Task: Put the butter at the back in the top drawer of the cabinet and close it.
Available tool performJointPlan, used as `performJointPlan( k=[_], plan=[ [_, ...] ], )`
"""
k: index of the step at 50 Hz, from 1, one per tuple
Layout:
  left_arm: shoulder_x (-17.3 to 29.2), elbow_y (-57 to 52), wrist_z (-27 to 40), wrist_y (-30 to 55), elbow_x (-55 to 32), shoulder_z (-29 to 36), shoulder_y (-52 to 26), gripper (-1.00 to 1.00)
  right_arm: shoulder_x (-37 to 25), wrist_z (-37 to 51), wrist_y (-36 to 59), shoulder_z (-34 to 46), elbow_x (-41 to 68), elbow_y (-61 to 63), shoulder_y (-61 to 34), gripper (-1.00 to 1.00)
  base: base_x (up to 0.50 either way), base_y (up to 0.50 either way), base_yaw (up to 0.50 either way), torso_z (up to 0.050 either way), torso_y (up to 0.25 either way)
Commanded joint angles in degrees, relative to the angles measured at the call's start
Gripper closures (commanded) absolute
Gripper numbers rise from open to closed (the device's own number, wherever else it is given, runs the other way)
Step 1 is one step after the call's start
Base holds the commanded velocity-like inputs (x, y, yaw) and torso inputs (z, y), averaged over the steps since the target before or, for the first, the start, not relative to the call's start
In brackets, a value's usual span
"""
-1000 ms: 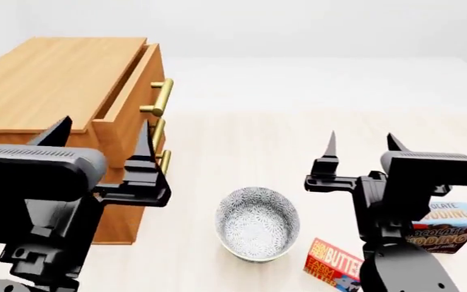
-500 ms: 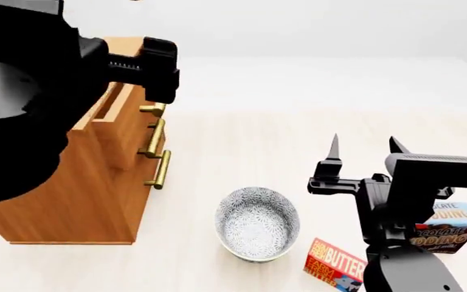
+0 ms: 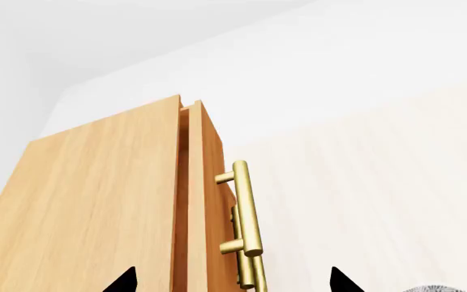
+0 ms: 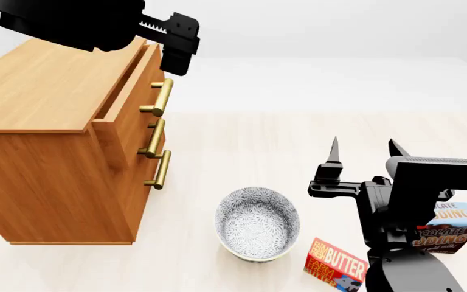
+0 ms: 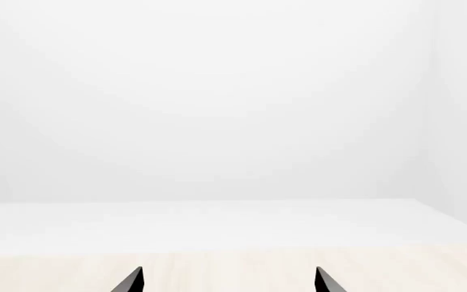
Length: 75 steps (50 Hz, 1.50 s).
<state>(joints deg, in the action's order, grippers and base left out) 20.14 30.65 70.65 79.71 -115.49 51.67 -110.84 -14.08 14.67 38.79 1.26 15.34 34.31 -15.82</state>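
The pale, faintly wood-grained floor (image 4: 242,146) carries every object and meets a plain white wall. Largest is the cabinet (image 4: 47,140), a box of smooth light-brown wood with fine straight grain, its flat top unbroken. Its front holds three stacked drawers, each with a cylindrical brass bar handle on two short posts. The top drawer (image 4: 128,100) stands slightly pulled out, a narrow dark gap separating its front panel from the cabinet top; the left wrist view shows the same gap (image 3: 183,201) and the polished handle (image 3: 244,207) edge-on.

The left gripper (image 4: 177,45), matte black with a toothed rail, hangs above the cabinet's front edge near the top drawer; in its wrist view the two pointed fingertips (image 3: 124,281) stand well apart, with nothing between them. The right gripper (image 4: 363,152), also matte black and angular, is raised over the floor with its two tapered fingers spread and empty.

A round ceramic bowl (image 4: 258,224) with a dense grey-and-white speckled pattern sits near the cabinet. A chocolate pudding box (image 4: 449,228), brown and blue, lies partly behind the right arm. The butter (image 4: 335,263), a small orange-red rectangular carton with white lettering, lies flat on the floor just beside the bowl, well apart from the cabinet.
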Motion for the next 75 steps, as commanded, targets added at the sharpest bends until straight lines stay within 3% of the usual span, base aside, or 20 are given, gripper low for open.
performJointPlan(
  k=[1,39,62,75],
  plan=[
    [-4.7,14.1,-5.1,4.5,-0.2,4.7,-4.6,-1.00,-0.3,0.0,-0.3,0.0,0.5,0.0,0.4,-1.00,0.00,0.00,0.00,0.000,0.000],
    [-10.2,25.8,-20.4,6.5,7.2,15.6,-6.5,-1.00,-1.6,0.3,-0.6,0.9,1.3,0.7,0.9,-1.00,0.00,0.00,0.00,0.000,0.000],
    [-13.4,30.6,-33.4,4.3,15.7,22.4,-6.3,-1.00,-2.1,0.5,-0.9,0.8,2.1,0.7,1.1,-1.00,0.00,0.00,0.00,0.000,0.000],
    [-17.8,37.7,-46.0,2.1,23.3,29.0,-7.0,-1.00,-2.3,0.7,-1.3,1.0,2.3,0.3,1.1,-1.00,0.00,0.00,0.00,0.000,0.000]
  ],
)
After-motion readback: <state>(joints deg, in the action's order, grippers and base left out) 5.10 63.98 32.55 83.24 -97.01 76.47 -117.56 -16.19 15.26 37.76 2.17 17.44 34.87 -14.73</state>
